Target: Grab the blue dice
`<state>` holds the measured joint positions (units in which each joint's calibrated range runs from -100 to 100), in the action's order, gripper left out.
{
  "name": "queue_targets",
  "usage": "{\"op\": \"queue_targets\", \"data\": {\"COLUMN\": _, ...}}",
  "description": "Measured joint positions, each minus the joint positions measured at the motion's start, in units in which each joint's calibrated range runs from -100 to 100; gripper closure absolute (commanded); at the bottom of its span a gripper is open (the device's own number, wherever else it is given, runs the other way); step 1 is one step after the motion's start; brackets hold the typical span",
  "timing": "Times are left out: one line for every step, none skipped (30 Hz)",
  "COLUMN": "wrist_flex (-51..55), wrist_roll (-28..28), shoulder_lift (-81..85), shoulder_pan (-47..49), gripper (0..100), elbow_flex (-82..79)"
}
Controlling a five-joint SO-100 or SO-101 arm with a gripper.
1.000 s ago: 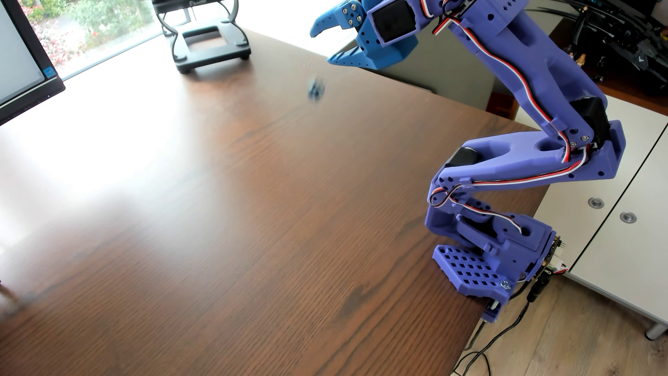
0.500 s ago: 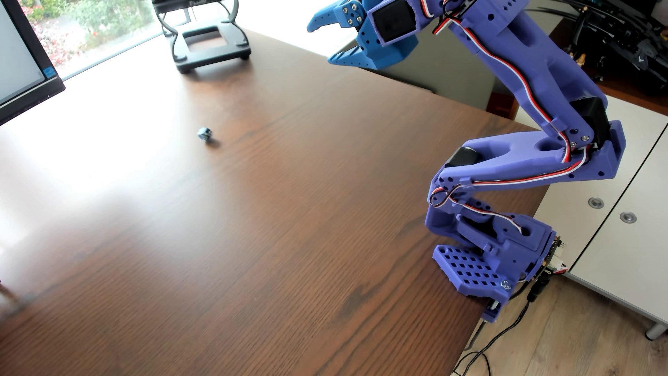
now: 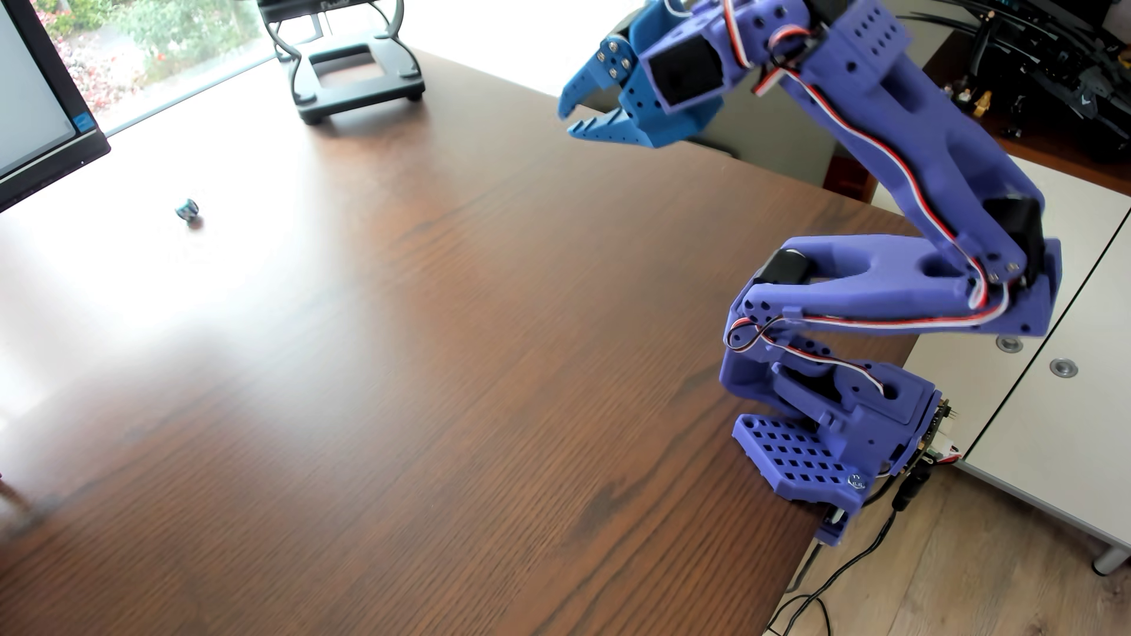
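The arm's perforated base [image 3: 795,455] is clamped at the near right edge of the wooden tabletop [image 3: 428,367], its cable running off the bottom of the picture. Further back, the tool [image 3: 569,120] hangs above the tabletop, empty, jaws parted by a narrow gap. The blue dice [image 3: 188,210] lies well apart at far left in window glare, its pips hard to make out. A monitor [image 3: 37,104] and a black stand [image 3: 352,67] are cut off by the edges.
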<state>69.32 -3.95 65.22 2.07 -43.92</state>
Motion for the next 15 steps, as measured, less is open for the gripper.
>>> {"op": "queue_targets", "data": {"wrist_flex": 0.0, "wrist_roll": -0.47, "shoulder_lift": 3.51, "shoulder_pan": 0.73, "gripper": 99, "elbow_flex": -2.51}}
{"op": "queue_targets", "data": {"wrist_flex": 0.0, "wrist_roll": -0.78, "shoulder_lift": 7.61, "shoulder_pan": 1.54, "gripper": 99, "elbow_flex": -5.29}}
{"op": "queue_targets", "data": {"wrist_flex": 0.0, "wrist_roll": -0.99, "shoulder_lift": 11.54, "shoulder_pan": 2.36, "gripper": 99, "elbow_flex": -8.08}}
{"op": "queue_targets", "data": {"wrist_flex": 0.0, "wrist_roll": -1.05, "shoulder_lift": 14.97, "shoulder_pan": 2.93, "gripper": 99, "elbow_flex": -10.86}}
{"op": "queue_targets", "data": {"wrist_flex": 0.0, "wrist_roll": -1.05, "shoulder_lift": 18.06, "shoulder_pan": 3.17, "gripper": 99, "elbow_flex": -13.64}}
{"op": "queue_targets", "data": {"wrist_flex": 0.0, "wrist_roll": -1.05, "shoulder_lift": 20.82, "shoulder_pan": 3.49, "gripper": 99, "elbow_flex": -16.24}}
{"op": "queue_targets", "data": {"wrist_flex": 0.0, "wrist_roll": -1.05, "shoulder_lift": 23.16, "shoulder_pan": 3.74, "gripper": 99, "elbow_flex": -18.75}}
{"op": "queue_targets", "data": {"wrist_flex": 0.0, "wrist_roll": -1.05, "shoulder_lift": 24.92, "shoulder_pan": 3.82, "gripper": 99, "elbow_flex": -21.0}}
{"op": "queue_targets", "data": {"wrist_flex": 0.0, "wrist_roll": -1.05, "shoulder_lift": 26.09, "shoulder_pan": 3.58, "gripper": 99, "elbow_flex": -23.15}}
{"op": "queue_targets", "data": {"wrist_flex": 0.0, "wrist_roll": -1.05, "shoulder_lift": 27.17, "shoulder_pan": 3.58, "gripper": 99, "elbow_flex": -25.12}}
{"op": "queue_targets", "data": {"wrist_flex": 0.0, "wrist_roll": -0.89, "shoulder_lift": 27.76, "shoulder_pan": 3.66, "gripper": 99, "elbow_flex": -26.74}}
{"op": "queue_targets", "data": {"wrist_flex": 0.0, "wrist_roll": -0.31, "shoulder_lift": 28.26, "shoulder_pan": 3.66, "gripper": 99, "elbow_flex": -28.17}}
{"op": "queue_targets", "data": {"wrist_flex": 0.0, "wrist_roll": 0.21, "shoulder_lift": 28.51, "shoulder_pan": 3.41, "gripper": 99, "elbow_flex": -29.34}}
{"op": "queue_targets", "data": {"wrist_flex": 0.0, "wrist_roll": 0.68, "shoulder_lift": 28.6, "shoulder_pan": 3.01, "gripper": 99, "elbow_flex": -30.42}}
{"op": "queue_targets", "data": {"wrist_flex": 0.0, "wrist_roll": 0.99, "shoulder_lift": 28.68, "shoulder_pan": 2.84, "gripper": 99, "elbow_flex": -31.14}}
